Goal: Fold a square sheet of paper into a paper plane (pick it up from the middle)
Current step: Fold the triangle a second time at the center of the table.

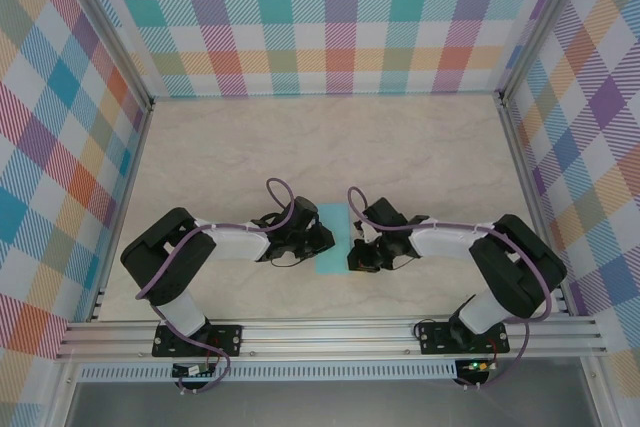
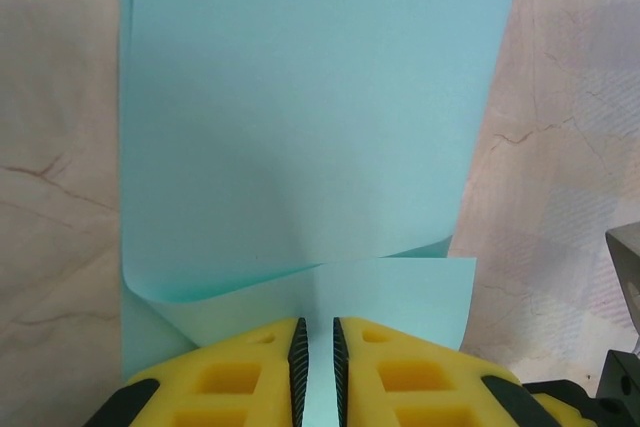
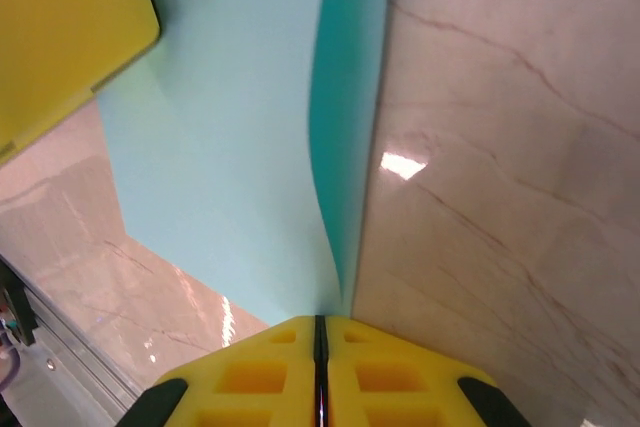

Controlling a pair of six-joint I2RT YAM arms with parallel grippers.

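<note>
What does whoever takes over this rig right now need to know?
Left tool: jaws a narrow gap apart at the sheet's turned-over flap; grip unclear.
Right tool: shut on the sheet's opposite edge, which stands raised.
The square sheet of paper lies on the table between the arms.
Done: one loose, uncreased fold-over at the left tool's edge.
Left: crease it flat, then all further folds.
</note>
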